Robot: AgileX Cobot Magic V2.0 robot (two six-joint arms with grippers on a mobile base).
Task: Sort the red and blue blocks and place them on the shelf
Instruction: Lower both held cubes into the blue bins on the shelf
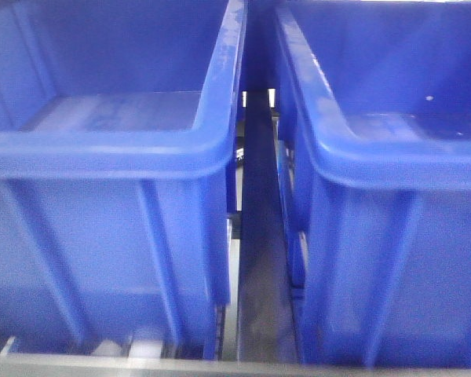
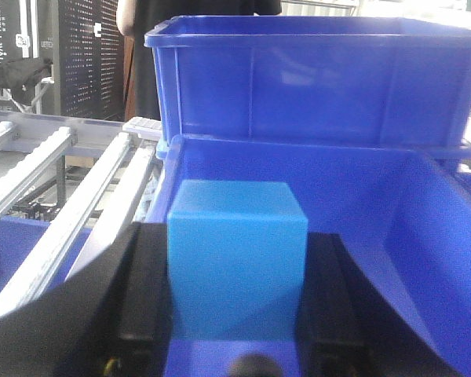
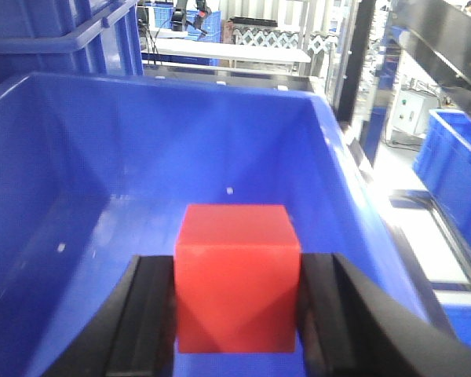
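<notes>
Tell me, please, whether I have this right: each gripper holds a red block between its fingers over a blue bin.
Not quite. Only the right gripper holds the red block. The left wrist view shows the left gripper shut on the blue block, not a red one. The rest stands: each block is held between the fingers over a blue bin.

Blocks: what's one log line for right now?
left gripper: shut on blue block | right gripper: shut on red block | both over blue bins
</notes>
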